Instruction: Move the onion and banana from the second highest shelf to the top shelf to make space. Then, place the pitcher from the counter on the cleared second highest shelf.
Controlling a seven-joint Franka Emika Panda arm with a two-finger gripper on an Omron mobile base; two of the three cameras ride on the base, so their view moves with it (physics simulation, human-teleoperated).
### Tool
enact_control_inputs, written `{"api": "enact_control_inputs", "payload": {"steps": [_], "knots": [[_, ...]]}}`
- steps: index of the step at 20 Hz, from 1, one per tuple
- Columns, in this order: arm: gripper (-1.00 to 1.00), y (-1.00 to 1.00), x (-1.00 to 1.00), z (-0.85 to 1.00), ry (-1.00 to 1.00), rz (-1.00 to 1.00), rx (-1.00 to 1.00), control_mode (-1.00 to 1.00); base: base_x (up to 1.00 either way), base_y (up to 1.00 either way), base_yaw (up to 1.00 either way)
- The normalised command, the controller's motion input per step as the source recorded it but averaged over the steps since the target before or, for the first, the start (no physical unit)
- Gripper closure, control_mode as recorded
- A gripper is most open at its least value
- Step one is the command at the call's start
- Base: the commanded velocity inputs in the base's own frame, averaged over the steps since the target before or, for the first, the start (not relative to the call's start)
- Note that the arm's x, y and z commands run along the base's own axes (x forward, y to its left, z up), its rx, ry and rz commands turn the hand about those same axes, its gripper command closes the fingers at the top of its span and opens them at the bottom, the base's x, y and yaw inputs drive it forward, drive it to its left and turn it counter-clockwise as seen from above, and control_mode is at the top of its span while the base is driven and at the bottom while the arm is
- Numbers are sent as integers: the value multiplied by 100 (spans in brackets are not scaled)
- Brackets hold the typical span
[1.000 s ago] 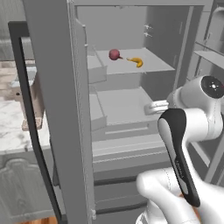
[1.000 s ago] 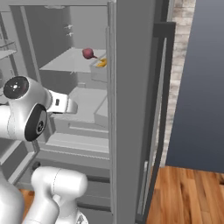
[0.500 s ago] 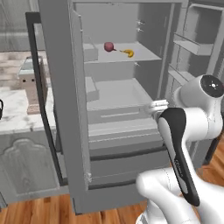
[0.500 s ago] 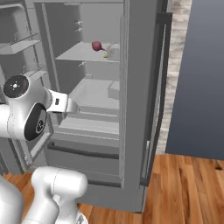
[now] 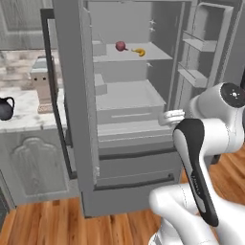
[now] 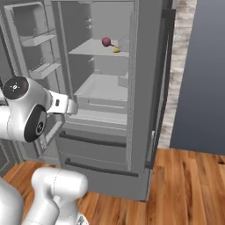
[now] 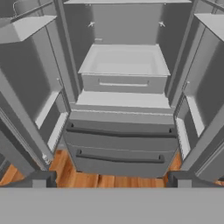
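Note:
The maroon onion (image 5: 121, 46) and the yellow banana (image 5: 139, 51) lie side by side on the highest shelf (image 5: 153, 57) inside the open fridge; the onion (image 6: 106, 41) and banana (image 6: 116, 49) also show from the right. The top shelf is the one that holds them. On the white marble counter (image 5: 26, 119) at far left stands the dark pitcher (image 5: 5, 108). My gripper (image 7: 111, 180) is open and empty, its fingertips (image 7: 42, 179) wide apart. The hand (image 5: 172, 116) hovers in front of the fridge at drawer height, well below the fruit.
Both fridge doors stand open, with door bins at right (image 5: 196, 45) and a dark-handled door at left (image 5: 72, 95). A crisper drawer (image 7: 124, 82) and two freezer drawers (image 7: 120, 148) face the hand. A beige appliance (image 5: 43, 88) sits on the counter. Wood floor lies below.
The whole picture has shifted: the base has backed away from the fridge, which now looks smaller, and the counter with the pitcher has come into view. The arm's pose is unchanged.

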Motion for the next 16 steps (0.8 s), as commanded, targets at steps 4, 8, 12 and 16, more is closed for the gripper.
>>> {"api": "enact_control_inputs", "payload": {"steps": [4,8,12,16], "knots": [[-100,0,0,0,0,0,0,100,-33,8,25],[-100,0,0,0,0,0,0,100,-29,27,29],[-100,0,0,0,0,0,0,100,-26,40,34],[-100,0,0,0,0,0,0,100,-23,52,38]]}}
